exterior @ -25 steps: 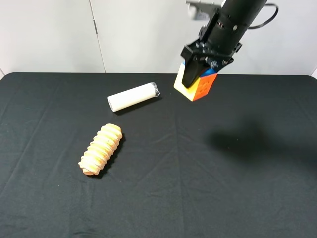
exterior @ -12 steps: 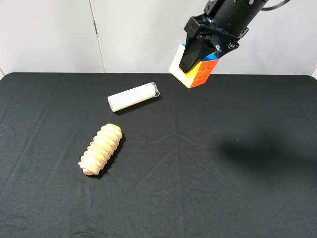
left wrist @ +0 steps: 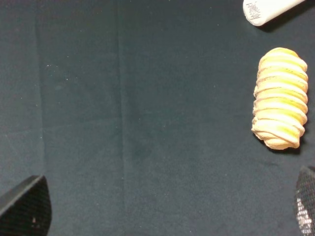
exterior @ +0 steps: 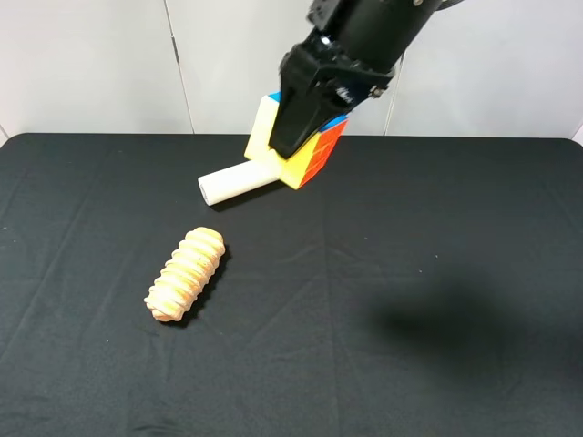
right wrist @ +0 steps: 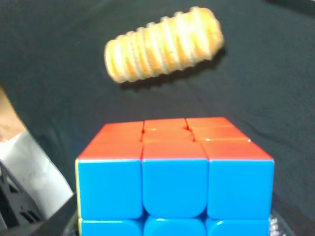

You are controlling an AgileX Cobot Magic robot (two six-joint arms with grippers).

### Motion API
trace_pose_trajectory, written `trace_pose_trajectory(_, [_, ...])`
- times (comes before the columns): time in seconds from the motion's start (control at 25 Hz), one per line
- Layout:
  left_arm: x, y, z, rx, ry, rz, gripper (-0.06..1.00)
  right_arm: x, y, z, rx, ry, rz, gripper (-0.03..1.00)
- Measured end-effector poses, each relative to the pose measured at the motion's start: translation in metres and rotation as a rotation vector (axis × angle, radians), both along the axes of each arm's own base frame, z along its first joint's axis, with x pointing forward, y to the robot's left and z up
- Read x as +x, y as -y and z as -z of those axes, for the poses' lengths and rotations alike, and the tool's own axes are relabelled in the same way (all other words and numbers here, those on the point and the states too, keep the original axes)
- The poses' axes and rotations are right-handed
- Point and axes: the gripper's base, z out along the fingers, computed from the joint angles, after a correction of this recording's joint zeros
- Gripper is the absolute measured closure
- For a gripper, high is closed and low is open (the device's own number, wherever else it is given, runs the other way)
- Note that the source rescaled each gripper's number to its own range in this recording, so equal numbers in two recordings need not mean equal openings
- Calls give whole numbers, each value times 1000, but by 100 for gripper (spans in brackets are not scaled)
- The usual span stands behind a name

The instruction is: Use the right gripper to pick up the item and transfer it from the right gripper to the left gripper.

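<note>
Since a second ago the right end effector [exterior: 293, 138] has swung left, carrying the cube [exterior: 317, 155] with it. Its fingers pinch the cube on opposite faces. The cube hangs clear of the bench [exterior: 437, 237], in front of the white cylinder [exterior: 228, 184] at far centre. Pickup looks done to me. The left end effector [left wrist: 165, 209] is spread wide and empty, high above the cloth. I judge the handover comes next, and the left arm must move in to meet the cube.
</note>
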Motion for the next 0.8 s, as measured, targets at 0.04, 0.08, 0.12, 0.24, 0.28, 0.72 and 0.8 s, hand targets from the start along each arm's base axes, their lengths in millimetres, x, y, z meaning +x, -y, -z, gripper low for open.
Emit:
trace_pose_trajectory(0.04, [0, 0, 0, -1, 0, 1, -1, -3, -3, 0, 0, 7, -28, 97])
trace_pose_trajectory(0.08, [0, 0, 0, -1, 0, 1, -1, -6, -6, 0, 1, 14, -53, 97])
trace_pose_trajectory(0.12, [0, 0, 0, -1, 0, 1, -1, -9, -9, 0, 1, 21, -75, 97])
trace_pose_trajectory(0.24, [0, 0, 0, -1, 0, 1, -1, -15, -14, 0, 3, 43, -138, 97])
trace_pose_trajectory(0.28, [0, 0, 0, -1, 0, 1, -1, -15, -15, 0, 3, 53, -158, 97])
trace_pose_trajectory(0.72, [-1, 0, -3, -3, 12, 3, -1, -22, -22, -4, 88, 66, -280, 97])
trace_pose_trajectory(0.8, [-3, 0, -8, -3, 29, 4, -1, -23, -23, -5, 99, 63, -285, 97])
